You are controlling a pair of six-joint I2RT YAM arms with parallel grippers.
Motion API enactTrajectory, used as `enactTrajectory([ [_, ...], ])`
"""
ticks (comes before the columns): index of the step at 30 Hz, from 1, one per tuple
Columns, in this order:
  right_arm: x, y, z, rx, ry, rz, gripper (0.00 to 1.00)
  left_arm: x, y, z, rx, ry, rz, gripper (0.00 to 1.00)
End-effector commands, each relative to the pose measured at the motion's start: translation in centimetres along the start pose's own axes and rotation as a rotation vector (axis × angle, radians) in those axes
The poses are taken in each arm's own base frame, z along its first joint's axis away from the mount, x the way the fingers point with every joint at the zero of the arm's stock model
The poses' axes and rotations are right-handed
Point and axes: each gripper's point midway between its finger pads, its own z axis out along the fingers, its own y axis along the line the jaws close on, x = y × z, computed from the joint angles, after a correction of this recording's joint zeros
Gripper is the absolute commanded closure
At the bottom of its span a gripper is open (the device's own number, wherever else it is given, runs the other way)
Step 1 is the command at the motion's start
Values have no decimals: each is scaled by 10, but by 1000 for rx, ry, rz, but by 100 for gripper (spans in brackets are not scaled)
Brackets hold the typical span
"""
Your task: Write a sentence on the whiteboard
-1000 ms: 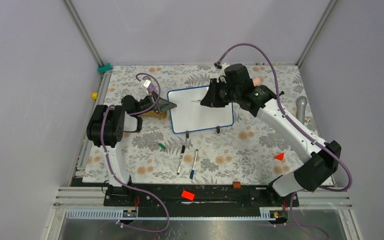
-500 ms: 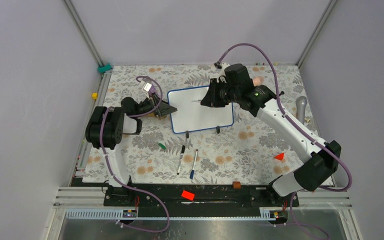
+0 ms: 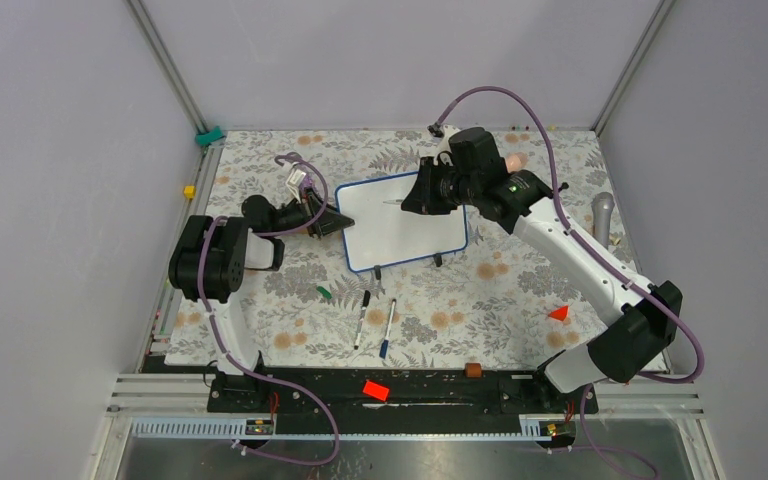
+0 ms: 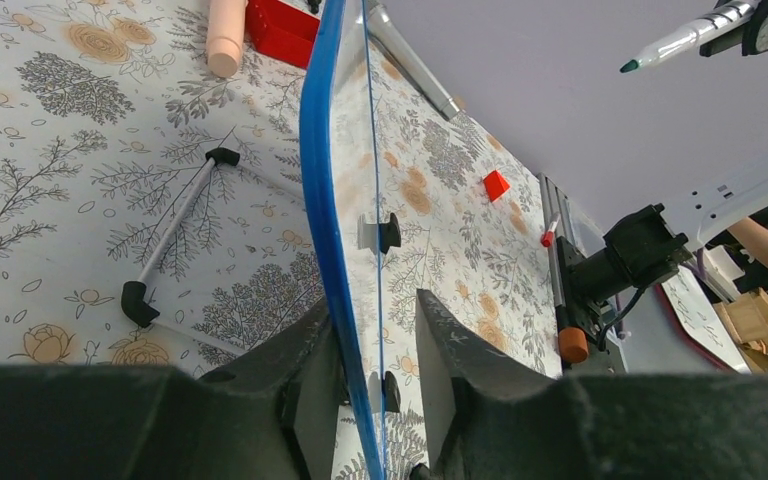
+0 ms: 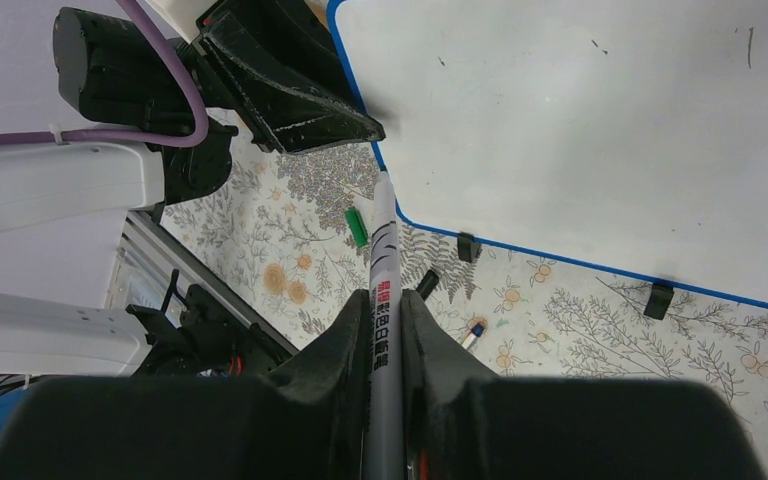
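The whiteboard point(image 3: 405, 232) is seen lying over the floral counter point(image 3: 500, 290), between the two end effectors. Its two short black feet point(image 5: 658, 298) are set along the edge nearest the arm bases. Its glossy white face is marked only by a few small dark specks point(image 5: 750, 45), too small to be read.

The left end effector point(image 3: 338, 222) is placed at the whiteboard's left edge. In the left wrist view the blue rim point(image 4: 322, 200) is seen running between its fingers point(image 4: 305, 390), which are set narrow on either side of it. One finger is seen against the rim, while a thin gap appears at the other, so whether the edge is actually clamped cannot be told.

The right end effector point(image 3: 415, 197) is held above the far middle part of the whiteboard and is closed on a white marker point(image 5: 384, 250) with a red label. The marker is uncapped, and its green tip point(image 4: 628, 66) is exposed. In the right wrist view the tip is directed toward the whiteboard's left edge, near the left end effector. Whether the tip is touching the surface cannot be settled.

On the counter just in front of the whiteboard's near edge, a green cap point(image 3: 324, 292) is seen toward the left. Two capped pens point(image 3: 362, 318) are laid side by side slightly nearer the bases. A small red piece point(image 3: 558, 313) is seen well to the right of the whiteboard.
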Motion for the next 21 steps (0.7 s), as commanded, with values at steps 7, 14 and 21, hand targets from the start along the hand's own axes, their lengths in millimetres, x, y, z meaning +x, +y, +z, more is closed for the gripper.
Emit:
enactTrajectory([
  [7,-13,9,12,36,-63,-59,100,-2,-2,4,65,30,79,98],
  [14,-14,13,25,54,-76,-106,100,1,0,4,69,38,81,100],
  [21,-18,20,36,114,-109,-193,100,3,3,3,72,45,69,100],
])
